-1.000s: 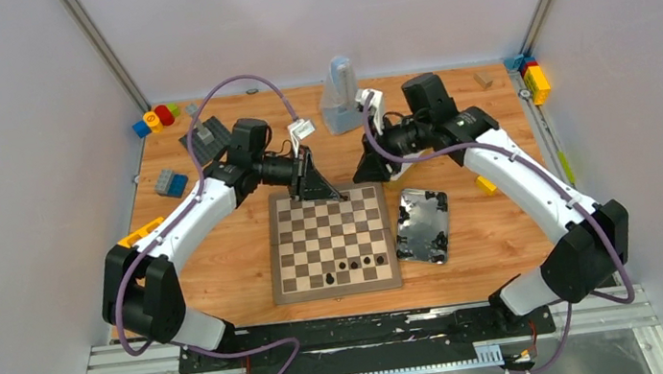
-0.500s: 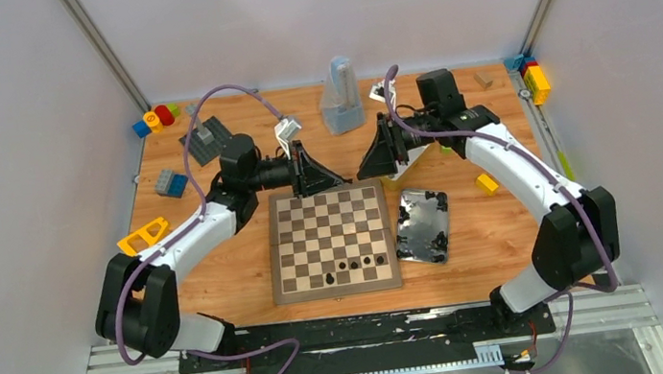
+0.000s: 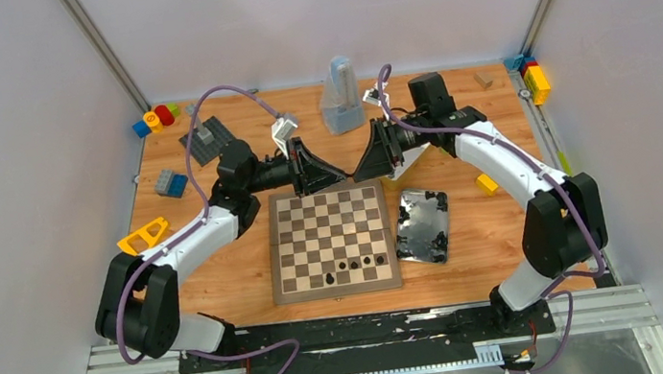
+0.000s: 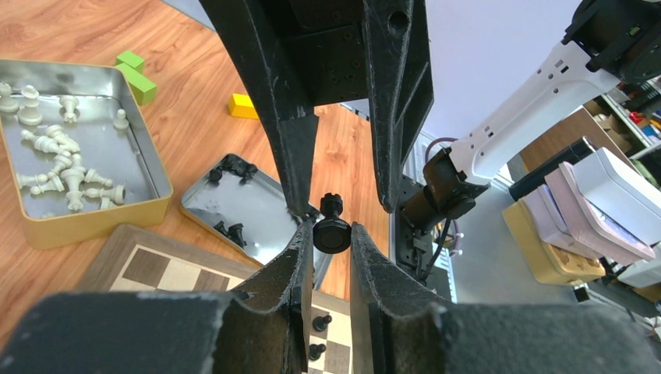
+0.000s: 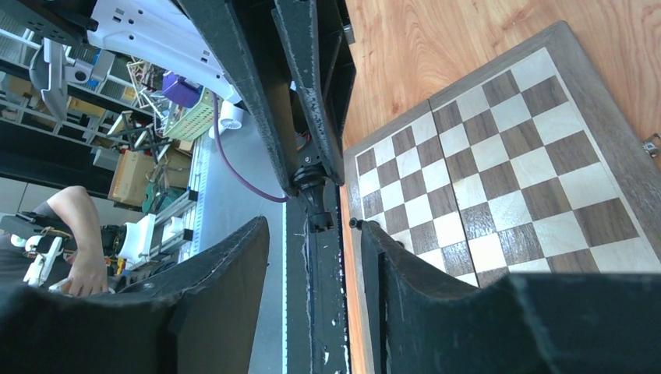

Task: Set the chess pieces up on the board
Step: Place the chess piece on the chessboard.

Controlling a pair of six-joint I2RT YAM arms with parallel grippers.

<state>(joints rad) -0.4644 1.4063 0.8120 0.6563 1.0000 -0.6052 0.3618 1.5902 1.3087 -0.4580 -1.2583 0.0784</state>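
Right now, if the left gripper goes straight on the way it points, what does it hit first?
Probably the right gripper, open and facing it head-on; the black piece held by the left gripper would touch first.

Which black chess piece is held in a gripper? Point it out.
The black piece pinched in the left gripper. The other black pieces stand on the board's near rows or sit in the shiny tin.
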